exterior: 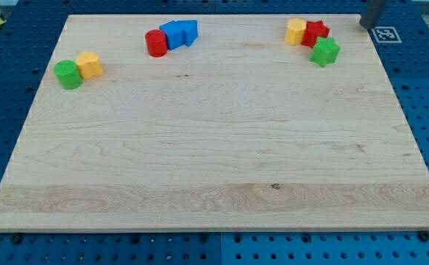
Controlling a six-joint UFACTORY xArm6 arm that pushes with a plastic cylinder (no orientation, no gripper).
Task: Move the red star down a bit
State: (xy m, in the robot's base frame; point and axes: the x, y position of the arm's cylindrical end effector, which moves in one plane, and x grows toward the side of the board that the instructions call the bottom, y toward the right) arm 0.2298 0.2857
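The red star [316, 32] lies near the view's top right on the wooden board [214, 169]. A yellow block [296, 32] touches it on the left. A green star [324, 51] touches it just below and to the right. My tip [363, 25] shows at the board's top right corner, to the right of the red star and apart from it; only a short piece of the rod is in view.
A red cylinder [155, 43] sits against two blue blocks [179, 34] at the top left of centre. A green cylinder [68, 74] and a yellow block [90, 65] sit together at the left edge. A black-and-white marker [385, 34] lies beside the board's top right corner.
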